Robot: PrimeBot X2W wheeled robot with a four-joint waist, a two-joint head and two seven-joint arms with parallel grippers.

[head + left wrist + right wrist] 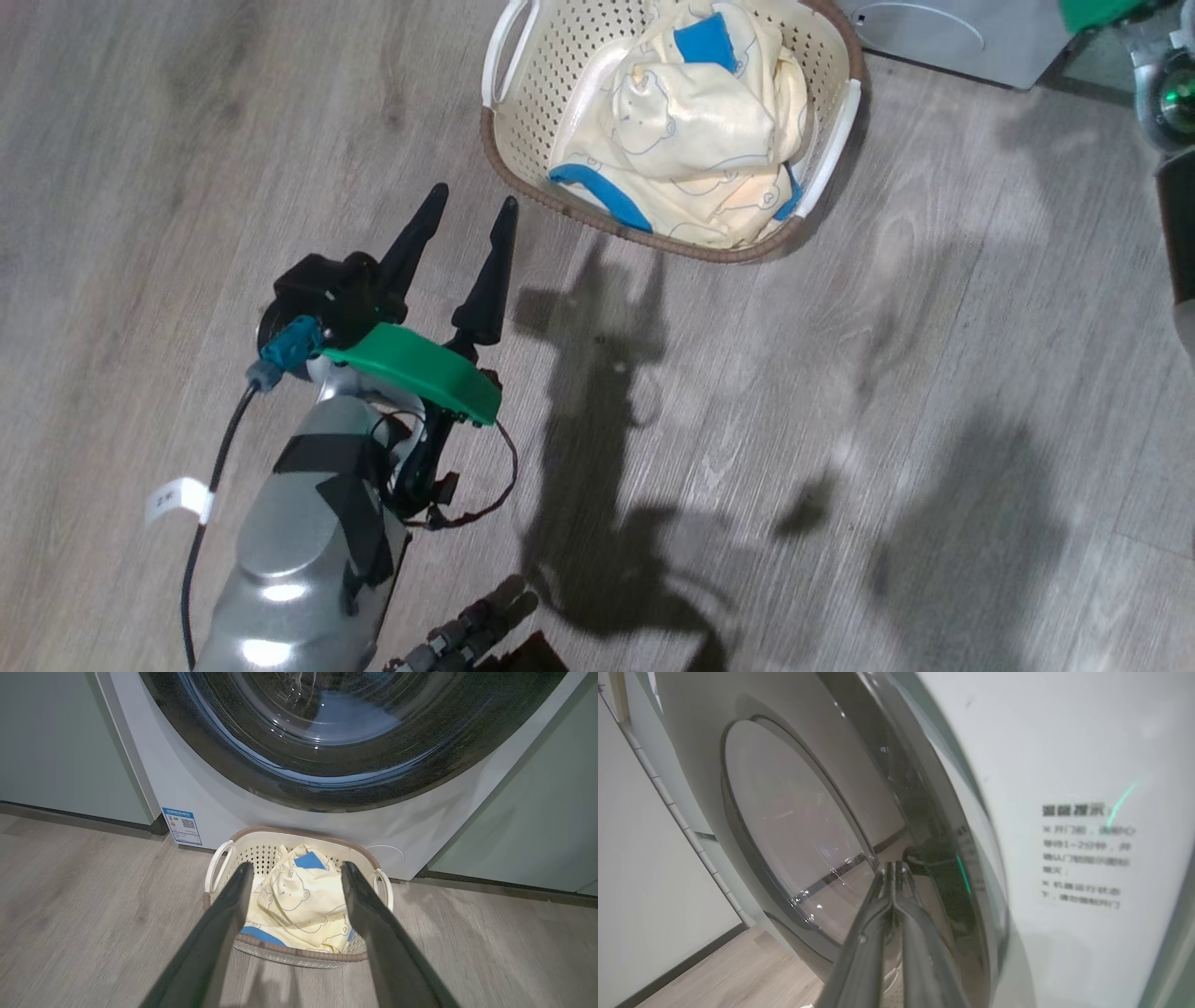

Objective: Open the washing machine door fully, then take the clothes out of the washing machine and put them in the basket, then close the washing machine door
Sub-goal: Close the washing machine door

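**A:** Where did the job stand at that point?

**B:** At the last step, I'd judge. The washing machine (187, 788) stood white between the green cabinets (56, 742). The washing machine door (327, 742) lay against its front, or very near it. Whether it had latched I could not tell.

**A:** And the laundry?

**B:** The basket (303, 833) sat on the floor (93, 914) just in front of the washer, with the clothes (303, 896) heaped inside it. The dark glass hid whatever else might lie behind it.

**A:** The arms?

**B:** The right gripper (896, 865) had its two fingers pressed together, holding nothing, with the tips at the door's glossy black rim. The left gripper (472, 198) hung spread wide and empty above the floor, near the basket and pointing towards it.

**A:** So what did the next move call for?

**B:** Probably a firm, square push from the clenched right fingers on the rim until the catch took, then a clean draw back. The left only needed to keep clear of the basket.
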